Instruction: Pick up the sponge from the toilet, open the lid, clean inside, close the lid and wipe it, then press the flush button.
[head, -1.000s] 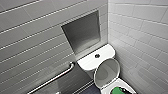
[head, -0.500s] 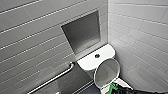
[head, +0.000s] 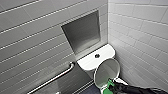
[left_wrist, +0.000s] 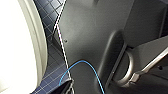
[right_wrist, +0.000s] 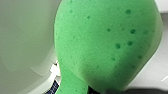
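Observation:
The white toilet (head: 87, 62) stands in the corner with its oval lid (head: 106, 72) raised against the tank. The dark round flush button (head: 97, 55) sits in the middle of the tank top. My right arm comes in from the lower right, and my right gripper (head: 112, 86) is shut on the bright green sponge (head: 108, 88) at the bowl's rim, just below the raised lid. In the right wrist view the sponge (right_wrist: 107, 45) looms large against the white ceramic (right_wrist: 25, 37). The left wrist view shows the toilet's white side (left_wrist: 17, 45) close by.
A metal grab bar (head: 53, 78) slants along the grey tiled wall left of the toilet, below a recessed niche (head: 82, 32). White tiled wall closes the right side. Dark blue floor tiles (left_wrist: 52, 65), a blue cable (left_wrist: 82, 63) and a dark grey panelled body lie near my left wrist.

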